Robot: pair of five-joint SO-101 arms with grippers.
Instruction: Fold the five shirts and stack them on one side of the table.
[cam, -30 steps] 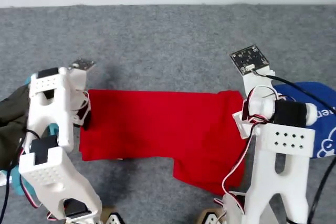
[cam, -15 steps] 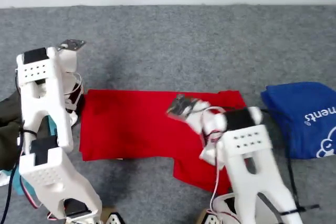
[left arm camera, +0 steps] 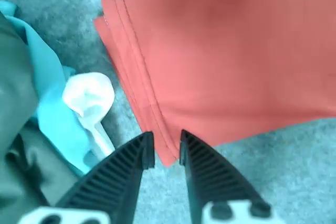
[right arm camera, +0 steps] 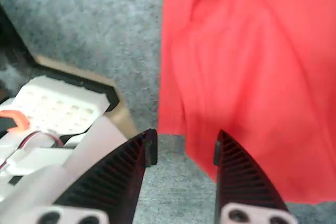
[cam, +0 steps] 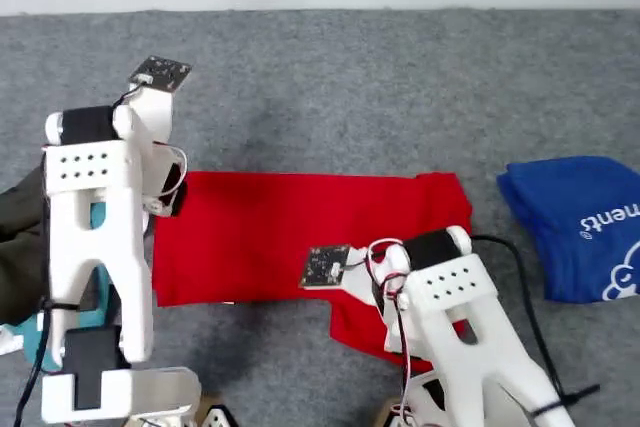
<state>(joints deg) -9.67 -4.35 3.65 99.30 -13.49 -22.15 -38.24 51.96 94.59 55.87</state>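
A red shirt [cam: 270,237] lies flat mid-table, partly folded, with a flap hanging toward the near edge at its right. My left gripper [left arm camera: 166,142] hovers over the left edge of the red shirt [left arm camera: 226,51]; its fingers stand a narrow gap apart with nothing held. The left arm [cam: 95,207] stands at the shirt's left edge. My right gripper [right arm camera: 182,142] is open above the near edge of the red shirt [right arm camera: 252,77], and the right arm [cam: 450,297] covers the flap. A folded blue shirt [cam: 580,227] rests at the right.
A dark green shirt [left arm camera: 16,103] and a teal shirt [left arm camera: 52,114] lie crumpled at the left, with a white scrap [left arm camera: 89,95] beside them. An arm's white base [right arm camera: 58,114] sits by the near edge. Grey carpet [cam: 350,77] spreads behind the red shirt.
The right arm swung from the red shirt's right edge to its near flap, uncovering the blue shirt. The left arm rose at the shirt's left edge.
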